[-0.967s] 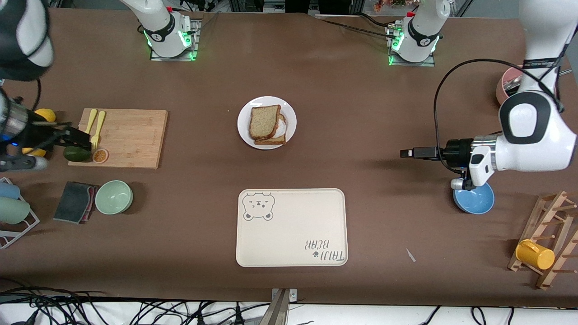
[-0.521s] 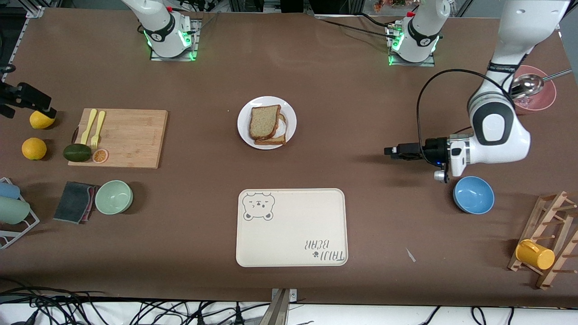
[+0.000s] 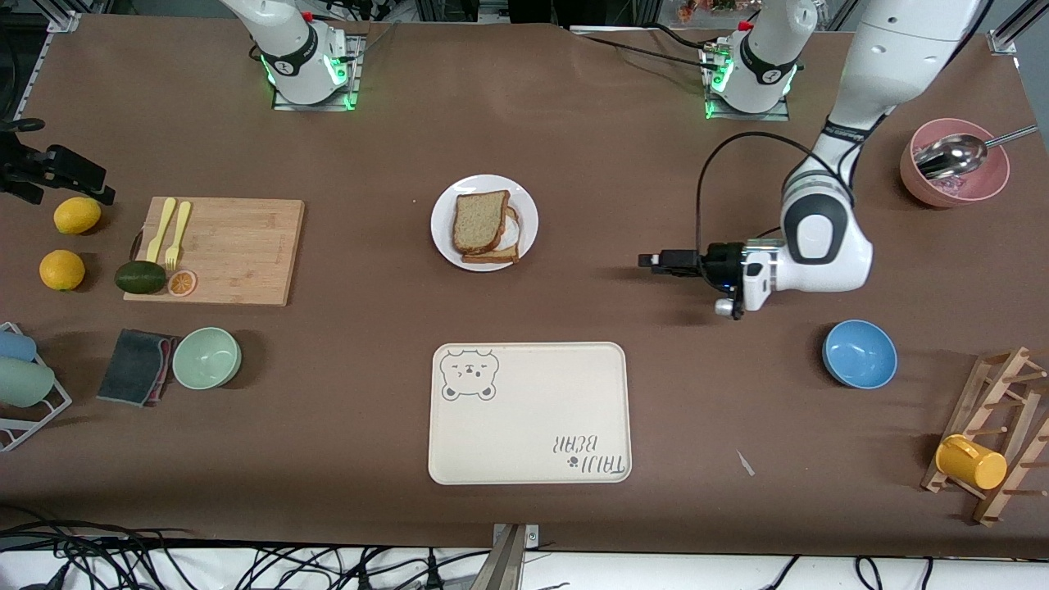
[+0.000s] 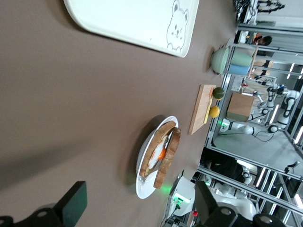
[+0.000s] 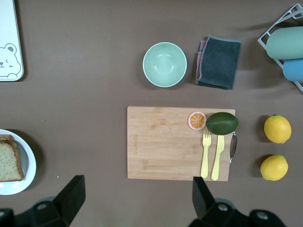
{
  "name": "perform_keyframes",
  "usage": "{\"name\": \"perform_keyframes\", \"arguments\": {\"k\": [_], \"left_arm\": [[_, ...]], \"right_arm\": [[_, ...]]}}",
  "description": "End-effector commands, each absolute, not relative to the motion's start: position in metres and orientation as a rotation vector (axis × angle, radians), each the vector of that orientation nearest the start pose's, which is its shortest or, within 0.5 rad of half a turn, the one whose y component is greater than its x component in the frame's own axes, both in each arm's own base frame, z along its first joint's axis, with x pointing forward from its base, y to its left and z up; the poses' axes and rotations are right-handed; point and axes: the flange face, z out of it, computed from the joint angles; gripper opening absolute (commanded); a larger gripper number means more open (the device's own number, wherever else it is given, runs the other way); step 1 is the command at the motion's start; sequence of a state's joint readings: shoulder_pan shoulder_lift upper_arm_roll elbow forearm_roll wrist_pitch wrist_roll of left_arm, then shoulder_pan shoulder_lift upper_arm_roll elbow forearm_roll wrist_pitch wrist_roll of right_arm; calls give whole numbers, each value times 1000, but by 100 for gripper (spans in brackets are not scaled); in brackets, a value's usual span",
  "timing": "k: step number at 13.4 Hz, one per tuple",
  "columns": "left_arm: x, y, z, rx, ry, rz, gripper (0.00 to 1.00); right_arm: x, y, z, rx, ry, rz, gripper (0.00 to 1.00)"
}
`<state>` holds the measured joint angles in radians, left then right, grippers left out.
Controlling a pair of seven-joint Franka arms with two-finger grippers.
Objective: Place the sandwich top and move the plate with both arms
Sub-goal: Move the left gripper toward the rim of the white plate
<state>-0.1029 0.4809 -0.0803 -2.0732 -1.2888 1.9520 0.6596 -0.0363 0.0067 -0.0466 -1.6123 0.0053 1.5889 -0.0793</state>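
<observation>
A brown table seen from a high camera facing two white robot arms. At the middle of the table sits the round white plate (image 3: 484, 222). On it lies the sandwich top (image 3: 480, 220), a brown speckled bread slice, resting on a lower slice. The left wrist view shows white and orange egg filling between the two slices.

The left arm (image 3: 852, 123) rises from its base, bends down at the elbow, and lays its forearm level and low over the table. Its wrist points toward the plate. The left gripper (image 3: 653, 260) hovers over bare table between the plate and the blue bowl (image 3: 859, 353), well apart from the plate. In the left wrist view its two fingers (image 4: 73, 202) stand wide apart, with nothing between them.

The right gripper (image 3: 61, 170) is up high at the right arm's end of the table, over the far edge of the wooden cutting board (image 3: 229, 250). Its camera looks straight down at the board, and its fingers (image 5: 71, 194) are spread wide and hold nothing.

The cream bear-print tray (image 3: 529, 413) lies nearer to the camera than the plate. A pink bowl (image 3: 955, 174) holding a metal spoon (image 3: 955, 153) stands toward the left arm's end of the table. A green bowl (image 3: 206, 357) sits nearer to the camera than the cutting board.
</observation>
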Motion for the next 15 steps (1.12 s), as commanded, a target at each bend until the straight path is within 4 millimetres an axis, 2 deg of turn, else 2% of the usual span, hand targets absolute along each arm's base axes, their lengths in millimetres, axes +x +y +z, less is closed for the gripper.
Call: {"name": "perform_keyframes", "arguments": {"k": [1, 5, 8, 10, 13, 15], "left_arm": [[530, -196, 173, 1983, 81, -291, 100], [517, -247, 169, 1977, 39, -209, 100], [522, -251, 179, 1965, 54, -197, 100], [509, -269, 174, 1979, 42, -223, 100], [486, -312, 165, 2027, 91, -167, 100], [481, -319, 168, 2018, 92, -167, 100]], "right_arm": [[551, -41, 608, -3122, -11, 34, 100], [551, -39, 608, -3123, -9, 34, 100], [550, -41, 607, -3117, -2, 43, 100], [550, -41, 607, -3117, -4, 45, 100], [550, -39, 607, -3116, -11, 42, 100], [550, -37, 607, -3116, -18, 43, 100]]}}
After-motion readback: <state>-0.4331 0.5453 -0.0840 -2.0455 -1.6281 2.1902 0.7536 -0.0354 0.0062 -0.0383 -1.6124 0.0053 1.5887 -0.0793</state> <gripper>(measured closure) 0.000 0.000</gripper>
